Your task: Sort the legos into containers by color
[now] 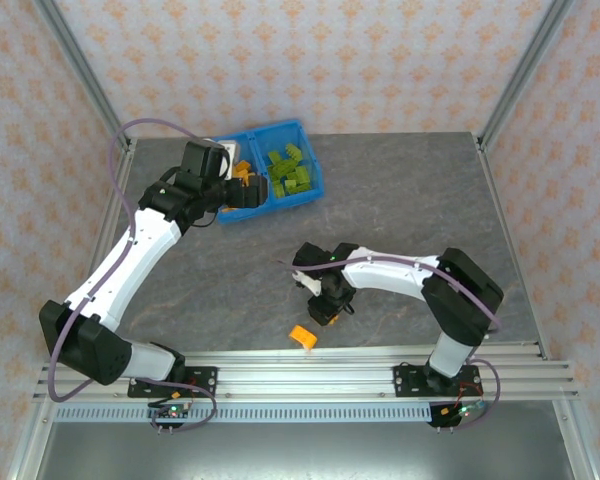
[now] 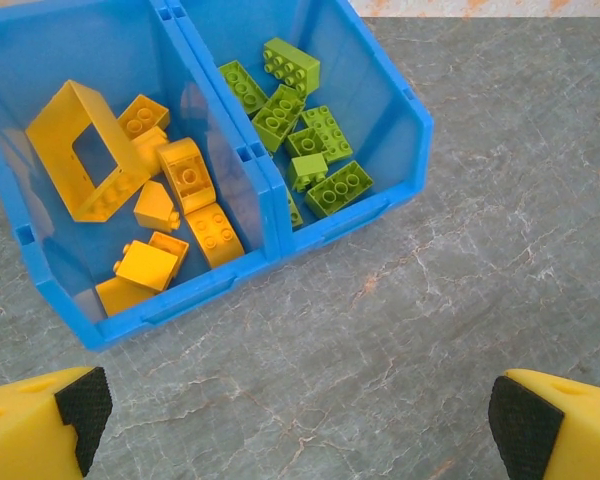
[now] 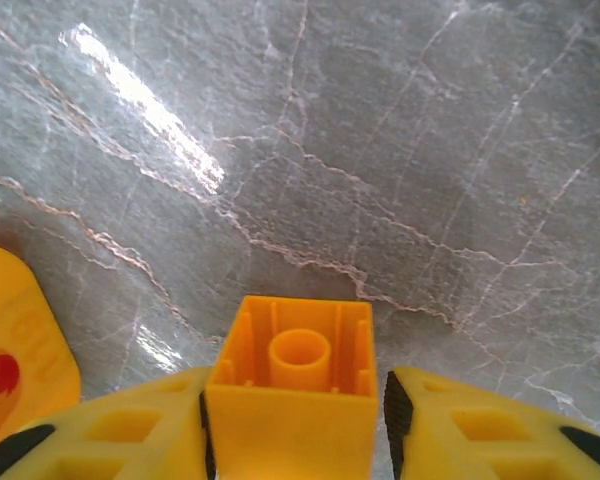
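Right wrist shows orange lego (image 3: 298, 400), hollow underside facing camera.

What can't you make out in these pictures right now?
- Right wrist view: the orange brick is cut by the bottom edge, and whether the right gripper clamps it is unclear; the printed orange piece is cut by the left edge.
- Top view: that gripper and brick are too small to tell apart; the left arm hides part of the orange side of the blue bin.
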Motion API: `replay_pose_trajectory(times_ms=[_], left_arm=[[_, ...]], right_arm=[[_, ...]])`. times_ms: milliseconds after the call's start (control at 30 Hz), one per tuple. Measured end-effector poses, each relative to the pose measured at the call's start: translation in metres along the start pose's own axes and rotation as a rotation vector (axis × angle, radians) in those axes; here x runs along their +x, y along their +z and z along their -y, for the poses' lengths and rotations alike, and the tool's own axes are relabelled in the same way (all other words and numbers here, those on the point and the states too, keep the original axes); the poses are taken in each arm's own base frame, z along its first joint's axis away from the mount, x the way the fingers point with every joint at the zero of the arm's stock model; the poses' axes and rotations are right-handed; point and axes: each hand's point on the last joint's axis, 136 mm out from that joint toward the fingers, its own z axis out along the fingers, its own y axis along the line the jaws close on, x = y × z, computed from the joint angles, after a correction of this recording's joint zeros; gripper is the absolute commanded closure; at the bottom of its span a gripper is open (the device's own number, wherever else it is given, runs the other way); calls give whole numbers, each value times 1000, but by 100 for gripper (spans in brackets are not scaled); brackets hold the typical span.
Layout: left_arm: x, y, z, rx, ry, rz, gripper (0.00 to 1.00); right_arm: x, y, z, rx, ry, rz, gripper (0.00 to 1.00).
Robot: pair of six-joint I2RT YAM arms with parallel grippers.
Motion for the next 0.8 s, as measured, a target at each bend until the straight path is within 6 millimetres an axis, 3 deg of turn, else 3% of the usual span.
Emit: replay_pose_trajectory(times_ms=[300, 433, 600, 667, 800], left_arm=[[-1, 0, -1, -3, 0, 5, 0], [-5, -10, -9, -51, -2, 43, 0], [-26, -56, -27, -147, -28, 188, 0], [-34, -81, -40, -210, -60, 266, 0], [-40, -117, -62, -323, -119, 372, 0]], right_arm=[[-3, -5, 3, 14, 22, 21, 72], [-23, -35, 7, -1, 68, 143, 73], [-91, -107, 25, 0, 151, 433, 73], [-129, -142, 31, 11, 177, 568, 73], [-205, -189, 40, 22, 240, 759, 74]])
